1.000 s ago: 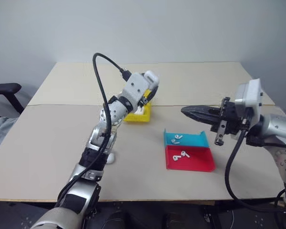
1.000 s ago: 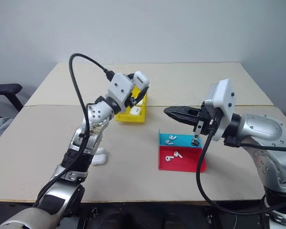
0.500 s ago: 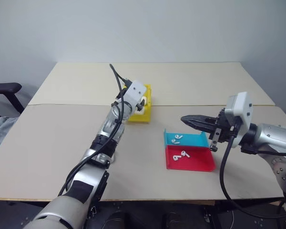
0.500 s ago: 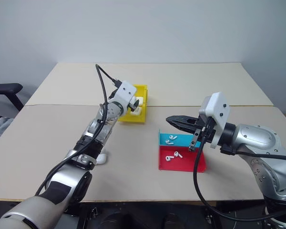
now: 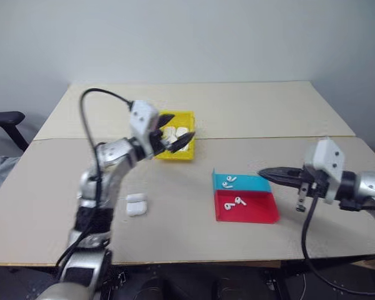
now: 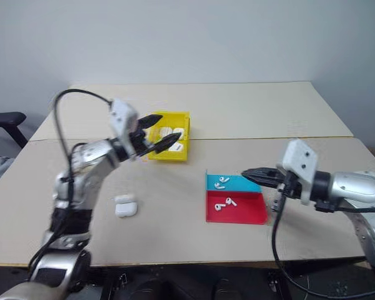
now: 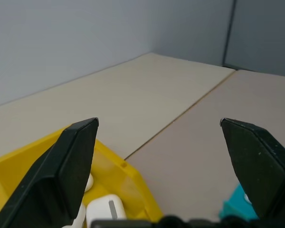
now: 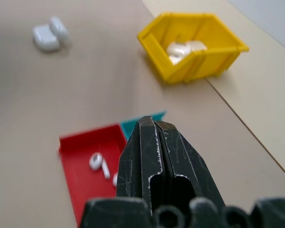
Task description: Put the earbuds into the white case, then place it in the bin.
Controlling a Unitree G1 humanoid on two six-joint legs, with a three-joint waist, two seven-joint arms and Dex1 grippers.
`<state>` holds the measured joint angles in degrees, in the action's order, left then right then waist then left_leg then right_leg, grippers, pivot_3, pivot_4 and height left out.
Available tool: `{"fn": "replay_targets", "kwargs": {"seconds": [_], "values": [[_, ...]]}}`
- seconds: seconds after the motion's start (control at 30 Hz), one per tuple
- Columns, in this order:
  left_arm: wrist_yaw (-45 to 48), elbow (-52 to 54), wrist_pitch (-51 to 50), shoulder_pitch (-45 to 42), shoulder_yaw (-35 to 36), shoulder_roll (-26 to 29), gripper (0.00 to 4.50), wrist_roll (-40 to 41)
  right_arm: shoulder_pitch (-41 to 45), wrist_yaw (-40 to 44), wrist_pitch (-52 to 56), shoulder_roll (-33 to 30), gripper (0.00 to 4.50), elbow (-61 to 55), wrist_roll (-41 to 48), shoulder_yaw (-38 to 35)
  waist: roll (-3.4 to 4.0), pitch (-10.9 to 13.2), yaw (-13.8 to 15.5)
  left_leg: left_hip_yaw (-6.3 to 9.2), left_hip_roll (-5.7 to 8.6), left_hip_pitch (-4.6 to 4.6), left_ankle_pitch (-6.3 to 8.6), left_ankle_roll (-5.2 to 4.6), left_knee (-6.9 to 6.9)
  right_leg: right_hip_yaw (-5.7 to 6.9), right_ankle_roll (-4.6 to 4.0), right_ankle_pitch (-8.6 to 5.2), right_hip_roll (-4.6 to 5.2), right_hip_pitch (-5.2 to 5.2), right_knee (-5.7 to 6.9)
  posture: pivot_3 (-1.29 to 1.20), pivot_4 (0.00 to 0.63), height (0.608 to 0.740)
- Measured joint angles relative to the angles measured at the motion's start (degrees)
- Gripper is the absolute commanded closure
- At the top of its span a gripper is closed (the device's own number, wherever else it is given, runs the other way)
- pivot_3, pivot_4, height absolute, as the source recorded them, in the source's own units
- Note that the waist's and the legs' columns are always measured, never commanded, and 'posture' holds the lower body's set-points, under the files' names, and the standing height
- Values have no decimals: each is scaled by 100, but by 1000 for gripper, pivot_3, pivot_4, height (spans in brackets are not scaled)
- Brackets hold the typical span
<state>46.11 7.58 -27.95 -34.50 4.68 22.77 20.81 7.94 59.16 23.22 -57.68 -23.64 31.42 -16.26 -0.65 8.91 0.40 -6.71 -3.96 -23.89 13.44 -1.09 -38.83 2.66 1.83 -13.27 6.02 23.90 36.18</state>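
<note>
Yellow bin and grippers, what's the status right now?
Left gripper open, empty, beside the yellow bin. Right gripper shut over the red and blue tray. White cases in bin; open case on table.

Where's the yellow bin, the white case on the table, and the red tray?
Bin (image 5: 175,155), left eye view, front wall.
Case (image 5: 136,204), left eye view, its top.
Tray (image 5: 259,209), left eye view, red floor.

left hand (image 5: 174,140) now spread, empty — white case (image 5: 182,132) dropped in bin (image 5: 189,117)
</note>
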Motion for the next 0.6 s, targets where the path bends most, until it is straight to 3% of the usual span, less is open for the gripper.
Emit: {"fn": "replay_targets", "kwargs": {"seconds": [0.17,0.33,0.6], "values": [[1243,874,132,1373,311,1228,23,713,-283,539,-781,-204,4500,730,-461,-318,0,0,8,-1,-1,7,2,-3,4,-3,-1,-2,0,-3,-2,0,150,740],[1829,1347,-50,2273,821,2059,23,1257,-533,857,-1272,-307,4500,1229,-796,-503,1,0,31,-3,-2,7,3,-4,4,-3,0,-4,1,-3,-3,0,150,740],[1840,1689,-80,2782,1187,2481,23,1437,-727,1196,-1531,-315,4500,1302,-830,-504,2,-1,29,-2,-2,10,4,-4,7,-3,-2,-5,0,-3,-1,0,150,740]]}}
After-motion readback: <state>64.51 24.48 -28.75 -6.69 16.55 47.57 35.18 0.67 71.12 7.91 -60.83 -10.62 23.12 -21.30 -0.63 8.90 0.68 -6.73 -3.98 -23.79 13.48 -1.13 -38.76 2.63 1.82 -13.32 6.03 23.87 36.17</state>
